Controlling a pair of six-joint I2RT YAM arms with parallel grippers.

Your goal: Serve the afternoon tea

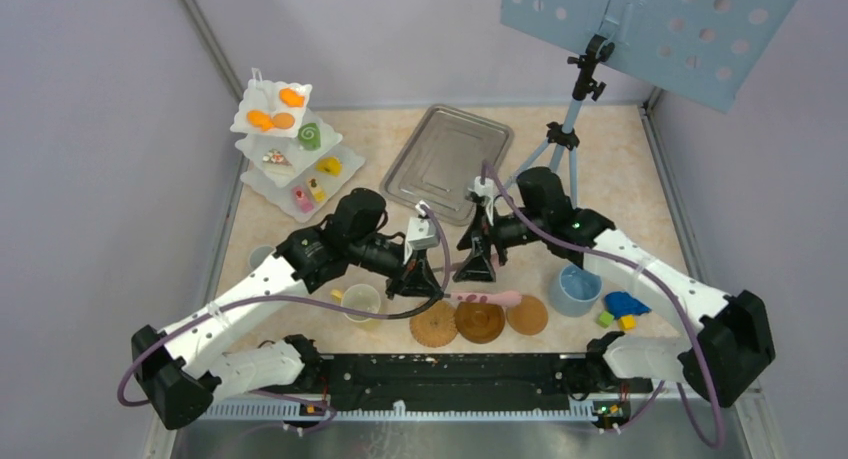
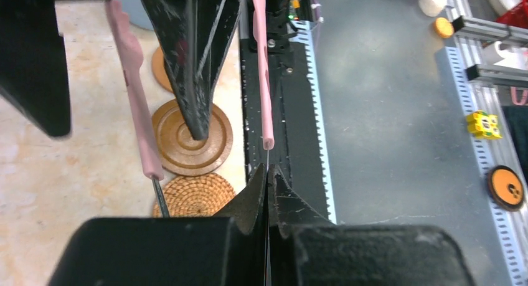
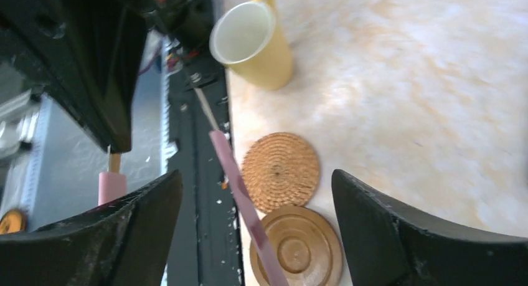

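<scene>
Pastries sit on the white three-tier stand (image 1: 260, 178) at the far left: orange biscuits (image 1: 270, 119) on top, a green swirl roll (image 1: 309, 135) under them, a yellow wedge (image 1: 328, 165) and pink slice (image 1: 303, 197) lower down. Nearer, by the left arm, stand a grey cup (image 1: 262, 256) and a pale yellow cup (image 1: 361, 301).

Just right of the yellow cup, the left gripper (image 2: 268, 174) has its jaws pressed together, and the thin metal end of one arm of the pink tongs (image 1: 487, 298) runs into the seam between them. The tongs stretch rightward above three brown round coasters (image 1: 480, 322) lined up at the near edge: a woven one on the left, a ringed one in the middle, a plain one on the right.

The right gripper (image 3: 256, 174) is spread wide over the tongs, with their other arm passing between its fingers and touching neither.

A metal tray (image 1: 447, 162) lies far behind the grippers. Right of the coasters stands a blue cup (image 1: 575, 291), and just beside it lie the blue, green and yellow blocks (image 1: 620, 309).
</scene>
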